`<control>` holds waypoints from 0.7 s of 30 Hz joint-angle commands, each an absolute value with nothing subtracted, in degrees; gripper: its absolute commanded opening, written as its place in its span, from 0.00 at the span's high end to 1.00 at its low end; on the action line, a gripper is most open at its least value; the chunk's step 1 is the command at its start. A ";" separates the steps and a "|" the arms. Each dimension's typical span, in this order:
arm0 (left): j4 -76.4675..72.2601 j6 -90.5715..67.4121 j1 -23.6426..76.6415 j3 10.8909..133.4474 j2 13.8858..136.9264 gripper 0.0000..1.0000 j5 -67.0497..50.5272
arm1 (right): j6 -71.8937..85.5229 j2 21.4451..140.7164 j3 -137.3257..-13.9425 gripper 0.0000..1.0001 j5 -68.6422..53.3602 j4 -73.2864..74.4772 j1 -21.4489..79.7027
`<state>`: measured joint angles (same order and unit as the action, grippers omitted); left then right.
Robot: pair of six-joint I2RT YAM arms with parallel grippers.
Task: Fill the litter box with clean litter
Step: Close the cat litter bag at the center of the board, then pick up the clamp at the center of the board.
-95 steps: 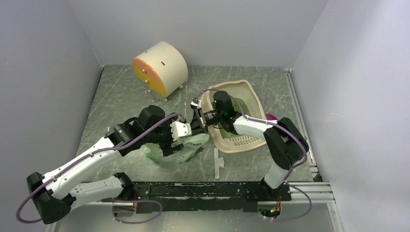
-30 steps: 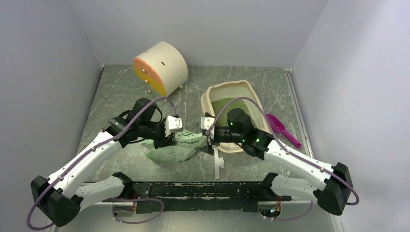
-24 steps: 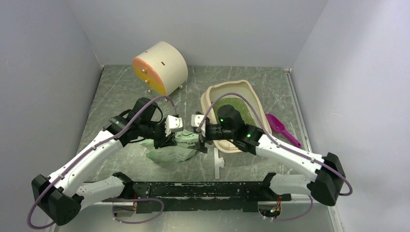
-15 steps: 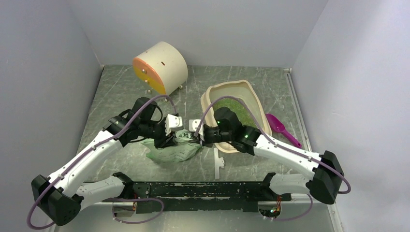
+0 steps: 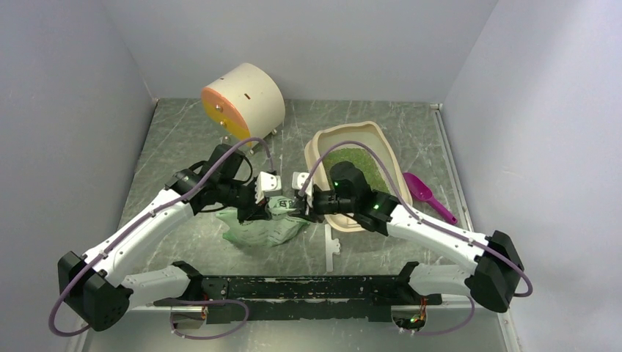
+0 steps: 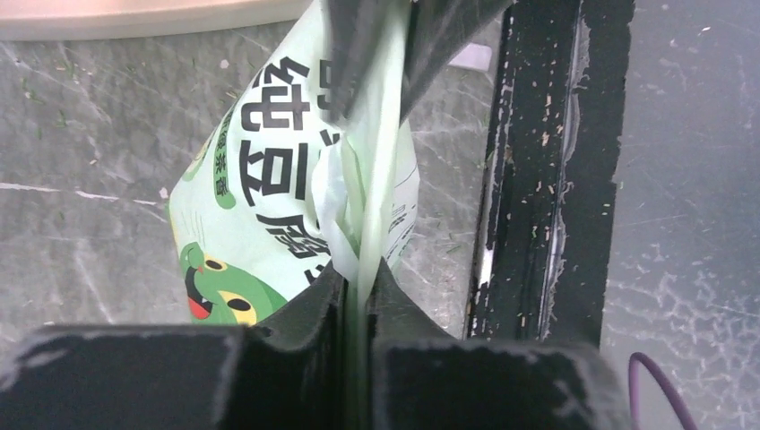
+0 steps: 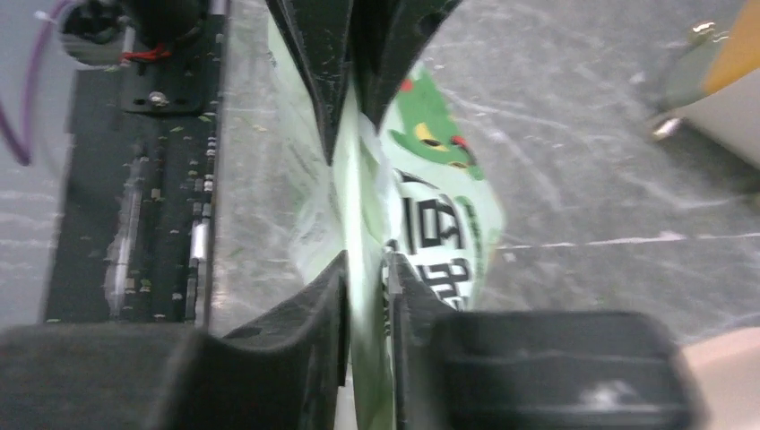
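Note:
The beige litter box (image 5: 317, 149) sits right of centre, with a bed of green clean litter (image 5: 361, 163) inside it. A light-green printed bag (image 5: 265, 228) hangs between both arms just left of the box. My left gripper (image 5: 265, 207) is shut on the bag's top edge (image 6: 376, 161). Facing it, my right gripper (image 5: 293, 207) is opening on the same edge (image 7: 358, 215). In each wrist view the opposite gripper's fingers (image 6: 358, 45) are around the bag at the top of the frame.
A cream half-cylinder cabinet (image 5: 253, 99) with an orange face stands at the back left. A magenta scoop (image 5: 424, 194) lies right of the litter box. A white strip (image 5: 331, 246) lies in front of the box. The black rail (image 5: 308, 287) runs along the near edge.
My right gripper turned and is now opening at the bag's top edge. The left gripper took hold and the bag's top has lifted slightly.

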<state>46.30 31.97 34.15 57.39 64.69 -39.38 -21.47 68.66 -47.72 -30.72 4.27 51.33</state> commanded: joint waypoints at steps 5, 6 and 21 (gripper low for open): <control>41.48 28.87 33.75 57.48 62.07 0.95 -38.86 | 5.80 54.20 -45.82 0.23 -1.67 6.72 50.03; 41.67 28.98 33.75 57.87 62.32 0.95 -38.92 | 12.32 52.07 -45.86 0.16 3.74 10.29 50.01; 39.10 26.12 33.75 58.43 61.36 0.43 -39.64 | 59.27 26.51 -24.93 0.33 -3.54 33.53 49.83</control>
